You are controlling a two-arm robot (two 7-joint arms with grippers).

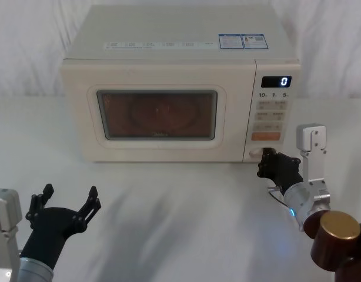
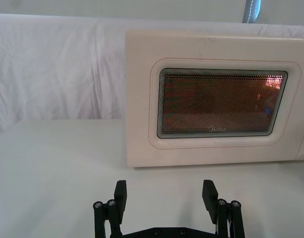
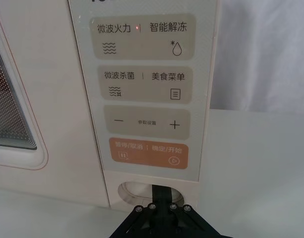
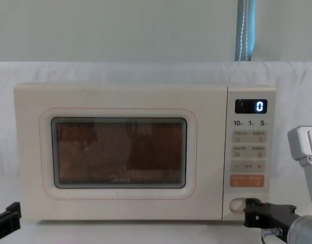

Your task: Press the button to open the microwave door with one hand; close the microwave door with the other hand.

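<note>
The cream microwave door (image 1: 157, 114) with its dark window sits flush against the oven, and the inside is dark reddish-brown behind the glass (image 2: 221, 101) (image 4: 120, 152). The button (image 3: 134, 191) is the wide pill-shaped key at the foot of the control panel (image 1: 253, 154) (image 4: 236, 204). My right gripper (image 1: 267, 158) is shut, its joined tip (image 3: 162, 191) against the button's right half (image 4: 248, 206). My left gripper (image 1: 70, 192) hovers low over the table in front of the door's left side, open and holding nothing (image 2: 164, 191).
The microwave stands on a white cloth-covered table (image 1: 186, 205) with a white drape behind it. Its display (image 4: 251, 106) reads 0. An orange key (image 3: 148, 152) lies just above the button. Open tabletop stretches between the two grippers.
</note>
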